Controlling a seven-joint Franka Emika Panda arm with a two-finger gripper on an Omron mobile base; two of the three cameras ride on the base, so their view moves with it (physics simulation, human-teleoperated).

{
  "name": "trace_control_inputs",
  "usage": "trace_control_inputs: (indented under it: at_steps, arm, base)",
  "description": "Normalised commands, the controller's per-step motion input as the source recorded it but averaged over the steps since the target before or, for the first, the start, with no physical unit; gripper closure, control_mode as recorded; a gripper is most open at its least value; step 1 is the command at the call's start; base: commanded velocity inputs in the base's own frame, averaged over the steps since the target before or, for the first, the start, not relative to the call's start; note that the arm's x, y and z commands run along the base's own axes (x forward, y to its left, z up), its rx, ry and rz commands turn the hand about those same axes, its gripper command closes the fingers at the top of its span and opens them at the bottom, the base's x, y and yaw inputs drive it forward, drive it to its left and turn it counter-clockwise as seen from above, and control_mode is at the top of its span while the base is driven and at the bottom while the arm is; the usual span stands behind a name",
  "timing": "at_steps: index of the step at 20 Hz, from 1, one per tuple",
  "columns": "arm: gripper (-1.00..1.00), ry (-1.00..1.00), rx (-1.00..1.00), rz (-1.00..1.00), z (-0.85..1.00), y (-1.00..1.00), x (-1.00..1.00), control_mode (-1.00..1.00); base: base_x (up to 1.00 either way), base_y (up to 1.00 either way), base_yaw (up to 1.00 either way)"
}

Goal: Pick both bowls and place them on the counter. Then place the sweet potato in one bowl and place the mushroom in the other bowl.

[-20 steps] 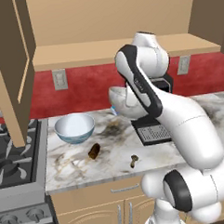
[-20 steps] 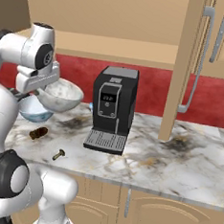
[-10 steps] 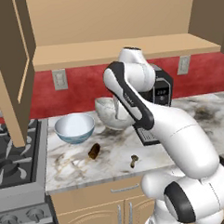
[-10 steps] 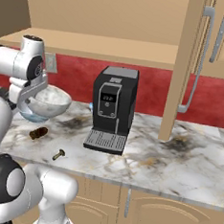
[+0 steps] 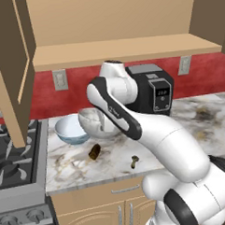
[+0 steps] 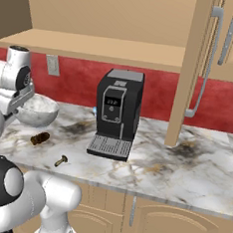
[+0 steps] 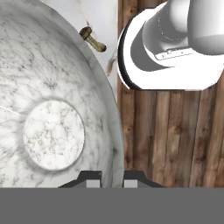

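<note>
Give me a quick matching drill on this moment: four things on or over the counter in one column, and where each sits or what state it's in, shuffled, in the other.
Things:
1. grey stone bowl
2. blue-and-white bowl
3. sweet potato
4. mushroom

Places or states:
A. lies on the marble near the counter's front edge
B. stands on the counter next to the stove
C. pinched by its rim in the gripper
D. lies on the marble in front of the two bowls

Pairs: 1-C, 2-B, 3-D, 4-A

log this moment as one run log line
phase: carrying grey bowl over counter | hand: shut on bowl rim | blue bowl: on counter | sweet potato, mushroom: on counter
</note>
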Motion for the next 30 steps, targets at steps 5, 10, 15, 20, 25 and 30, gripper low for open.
trace_control_inputs:
  at_steps: [5, 10, 15, 20, 25, 30]
  arm:
    - [1.00, 0.03, -0.05, 0.11, -0.49, 0.42, 0.00, -1.00]
    - [1.00, 0.05, -0.08, 0.10, -0.47, 0.42, -0.09, -1.00]
    - [1.00, 0.04, -0.15, 0.10, -0.47, 0.37, -0.20, -1.00]
    - [1.00, 0.08, -0.03, 0.07, -0.39, 0.29, -0.18, -1.00]
    - [1.00, -0.04, -0.01, 0.07, -0.21, 0.25, -0.09, -1.00]
    - [1.00, -0.08, 0.00, 0.05, -0.11, 0.17, -0.02, -1.00]
  base:
    - [0.00, 0.00, 0.00]
    - [0.00, 0.00, 0.00]
    - [0.00, 0.00, 0.00]
    - [0.00, 0.00, 0.00]
    - [0.00, 0.00, 0.00]
    - [0.00, 0.00, 0.00]
